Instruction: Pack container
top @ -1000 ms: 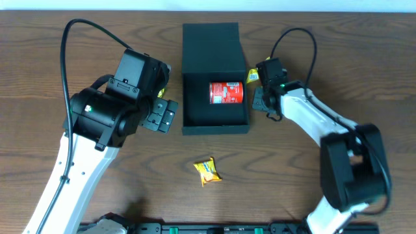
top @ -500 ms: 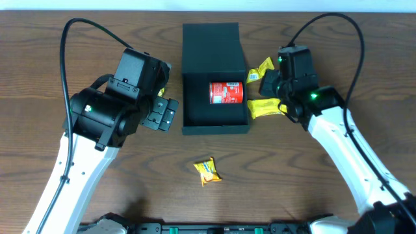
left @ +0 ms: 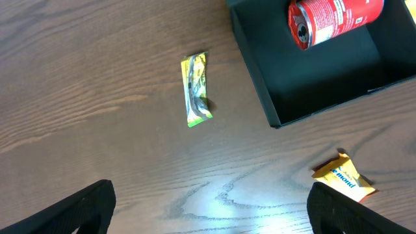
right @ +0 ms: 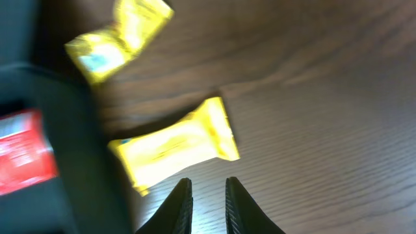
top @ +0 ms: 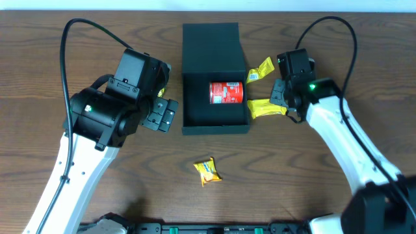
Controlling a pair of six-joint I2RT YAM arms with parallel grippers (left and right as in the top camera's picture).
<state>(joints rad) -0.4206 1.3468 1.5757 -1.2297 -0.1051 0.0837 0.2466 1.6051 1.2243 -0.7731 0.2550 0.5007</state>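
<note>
The container (top: 214,120) is a black box lying open on the table, lid (top: 210,44) folded back. A red can (top: 226,93) lies on its side inside, also seen in the left wrist view as the can (left: 333,15) in the container (left: 305,84). My right gripper (top: 281,99) hovers just right of the box over a yellow packet (top: 263,108). In the right wrist view that packet (right: 174,146) lies just beyond my gripper (right: 208,185), whose jaws stand slightly apart with nothing between. My left gripper (top: 161,114) is wide open left of the box, empty (left: 211,214).
A second yellow packet (top: 262,68) lies right of the box, further back (right: 120,36). An orange-yellow packet (top: 207,171) lies in front of the box (left: 343,177). A green-yellow packet (left: 196,89) lies left of the box, mostly hidden under the left arm overhead.
The right gripper drew back from the box's right wall, uncovering the yellow packet beside it. Its jaws have parted slightly. The left arm has not moved.
</note>
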